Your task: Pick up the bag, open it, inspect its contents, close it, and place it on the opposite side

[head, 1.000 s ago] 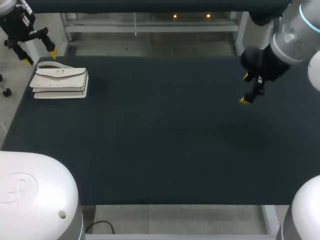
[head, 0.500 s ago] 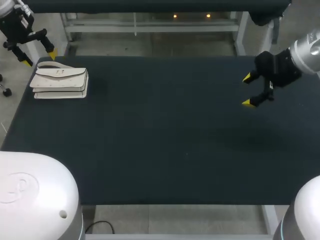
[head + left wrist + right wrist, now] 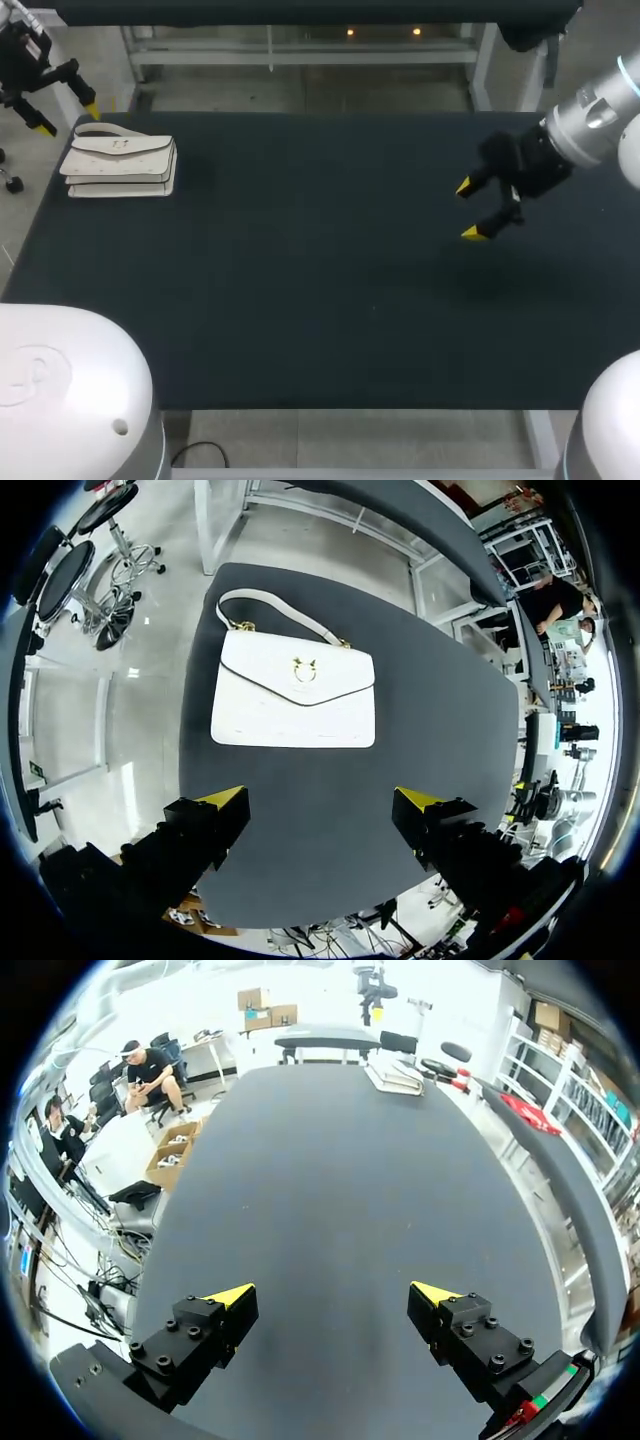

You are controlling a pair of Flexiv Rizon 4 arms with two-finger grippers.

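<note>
White handbag (image 3: 120, 165) lay flat far left, long axis left-right, handle toward the far edge. Left gripper (image 3: 67, 118) and right gripper (image 3: 467, 210) stood wide, empty.

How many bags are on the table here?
1. The white bag lies flat near the table's far left corner, flap closed, ahead of the open left gripper. The open right gripper is over the table's right side, holding nothing. No other bag shows.

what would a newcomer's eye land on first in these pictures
The white handbag, lying flat with its flap shut at the far left corner of the dark table, stands out most. The left gripper hangs open by that corner, and the right gripper hangs open over the table's right half, with nothing in either.
</note>
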